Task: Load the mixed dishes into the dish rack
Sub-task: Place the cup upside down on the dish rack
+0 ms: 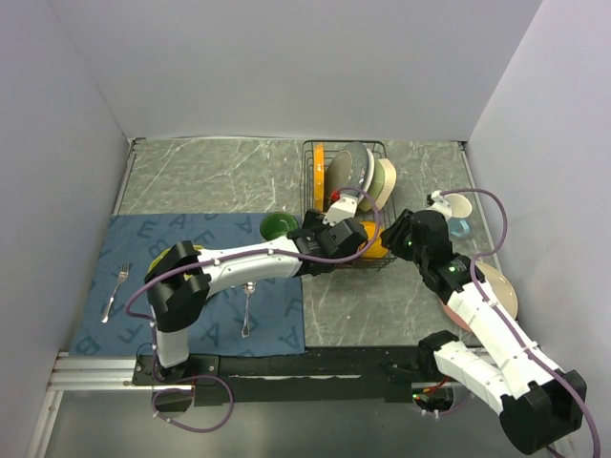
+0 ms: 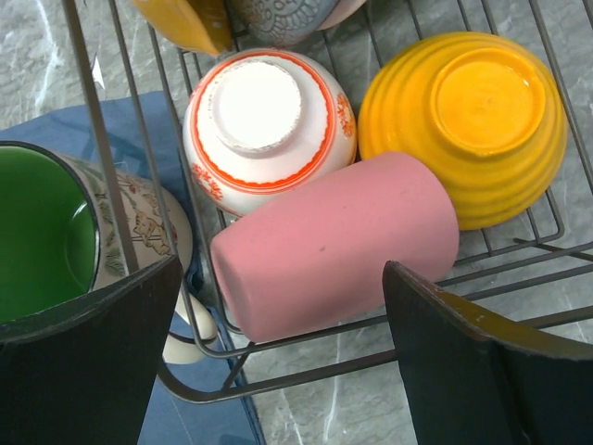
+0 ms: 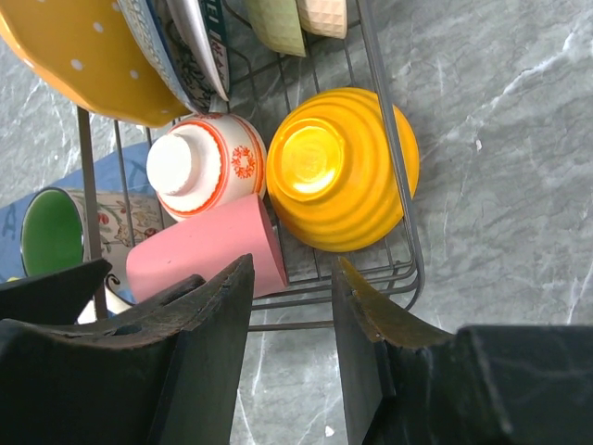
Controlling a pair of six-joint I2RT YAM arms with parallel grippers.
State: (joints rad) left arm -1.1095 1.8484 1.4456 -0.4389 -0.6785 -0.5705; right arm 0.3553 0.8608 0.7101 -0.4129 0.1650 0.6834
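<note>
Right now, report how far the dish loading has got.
Done: plates stand in the dish rack, and the yellow bowl, patterned bowl and pink cup lie in its near end. In hand: nothing; the left end effector is open over the pink cup, the right end effector empty. Still to load: the green-lined mug beside the rack, a cream cup and a plate by the right arm.

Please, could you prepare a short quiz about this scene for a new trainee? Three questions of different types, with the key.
1. True or false: the pink cup lies on its side inside the dish rack.
2. The yellow ribbed bowl sits: A) upside down, B) upright, C) on its edge.
3. Where is the green-lined mug?
Key: 1 true; 2 A; 3 outside the dish rack, on the blue mat.
</note>
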